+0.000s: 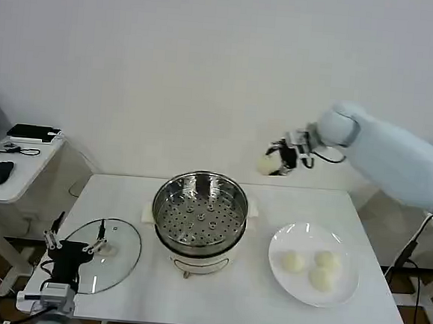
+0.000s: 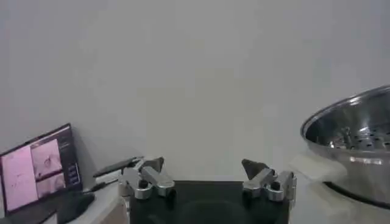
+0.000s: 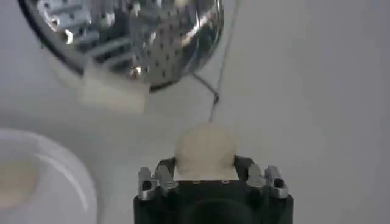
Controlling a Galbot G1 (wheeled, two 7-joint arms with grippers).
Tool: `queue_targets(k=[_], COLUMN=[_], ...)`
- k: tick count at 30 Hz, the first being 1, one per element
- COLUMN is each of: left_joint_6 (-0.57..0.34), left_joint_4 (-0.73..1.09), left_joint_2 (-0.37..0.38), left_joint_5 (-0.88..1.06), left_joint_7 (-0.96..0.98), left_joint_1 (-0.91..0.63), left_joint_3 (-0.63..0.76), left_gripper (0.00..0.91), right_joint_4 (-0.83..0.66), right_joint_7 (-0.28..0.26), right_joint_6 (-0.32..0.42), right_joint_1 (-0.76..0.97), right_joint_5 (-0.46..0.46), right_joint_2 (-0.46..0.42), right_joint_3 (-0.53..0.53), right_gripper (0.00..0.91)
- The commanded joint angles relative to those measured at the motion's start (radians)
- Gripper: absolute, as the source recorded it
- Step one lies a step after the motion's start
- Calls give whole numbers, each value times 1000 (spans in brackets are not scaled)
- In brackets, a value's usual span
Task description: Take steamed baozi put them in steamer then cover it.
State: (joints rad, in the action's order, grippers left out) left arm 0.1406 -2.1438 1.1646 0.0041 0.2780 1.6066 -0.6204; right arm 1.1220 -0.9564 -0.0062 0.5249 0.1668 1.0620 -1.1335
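Three small, smooth, cream-white round buns (image 1: pixel 312 267) lie close together on our flat white round plate (image 1: pixel 281 241), which rests on the right part of the white table (image 1: pixel 251 300). We hold a fourth cream-white bun (image 1: pixel 266 164) in our right gripper (image 1: pixel 279 161), raised in the air above the table's far edge, behind and to the right of the steamer. From the right wrist camera we see that bun (image 3: pixel 205 149) pinched between the jaws of the right gripper (image 3: pixel 205 173), with the steamer's perforated tray (image 3: pixel 158 42) and the plate's rim (image 3: pixel 67 167) below it.

Our round shiny stainless-steel steamer (image 1: pixel 199 215) stands on its white base near the middle of the table, just left of the plate and apart from it. Its perforated tray (image 1: pixel 198 219) is bare, and the pot is uncovered.

Our round transparent glass cover with a metal rim (image 1: pixel 111 262) lies flat on the left part of the table, its pale whitish handle (image 1: pixel 107 248) facing up, well apart from the steamer. Our left gripper (image 1: pixel 73 244) waits raised at the near left corner, over the cover's left edge, its jaws spread wide and gripping nothing. From the left wrist camera we see that left gripper (image 2: pixel 207 173) with both fingers (image 2: pixel 149 178) far apart, and the steamer's steel wall (image 2: pixel 353 152) off to one side.
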Motion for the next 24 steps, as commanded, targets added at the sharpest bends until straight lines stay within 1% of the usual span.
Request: queue_targets(k=[1, 4, 5, 6, 8, 11, 13, 14, 17, 19, 20, 21, 24], left_joint_6=[0, 1, 1, 1, 0, -2, -5, -5, -6, -8, -9, -10, -13], left_joint_4=[-1, 2, 2, 2, 2, -1, -1, -2, -5, -5, -4, -3, -1], left_joint_2=[-5, -3, -1, 0, 6, 13, 16, 17, 20, 21, 22, 22, 24], left_joint_5=[-1, -2, -3, -3, -1, -1, -1, -1, -1, -2, -2, -2, -1], left_joint_7=[-1, 0, 0, 0, 0, 0, 0, 1, 1, 1, 1, 1, 1], left_joint_1=[2, -1, -1, 0, 2, 6, 8, 9, 13, 15, 17, 17, 18], left_joint_3=[-4, -10, -11, -12, -13, -18, -23, -25, -32, -36, -37, -37, -37], left_gripper=[907, 907, 907, 907, 907, 907, 907, 907, 907, 907, 907, 907, 907], right_joint_4=[-34, -34, -37, -46, -84, -151, -191, -234, -320, -355, -390, -409, -459], right_joint_7=[-9, -18, -20, -23, -31, -32, -26, -20, 6, 17, 30, 37, 47], right_joint_6=[50, 97, 103, 129, 172, 222, 266, 296, 372, 400, 431, 446, 469], right_joint_1=[68, 57, 54, 49, 34, -8, -35, -63, -112, -132, -142, -151, -157], right_joint_5=[16, -5, -8, -19, -78, -118, -176, -212, -277, -329, -392, -416, -427], right_joint_2=[204, 250, 255, 272, 307, 352, 375, 397, 439, 452, 460, 467, 479], right_joint_3=[-75, -99, -106, -112, -129, -125, -115, -105, -78, -58, -44, -31, -16], right_gripper=[665, 665, 665, 665, 665, 665, 665, 665, 665, 665, 665, 665, 665])
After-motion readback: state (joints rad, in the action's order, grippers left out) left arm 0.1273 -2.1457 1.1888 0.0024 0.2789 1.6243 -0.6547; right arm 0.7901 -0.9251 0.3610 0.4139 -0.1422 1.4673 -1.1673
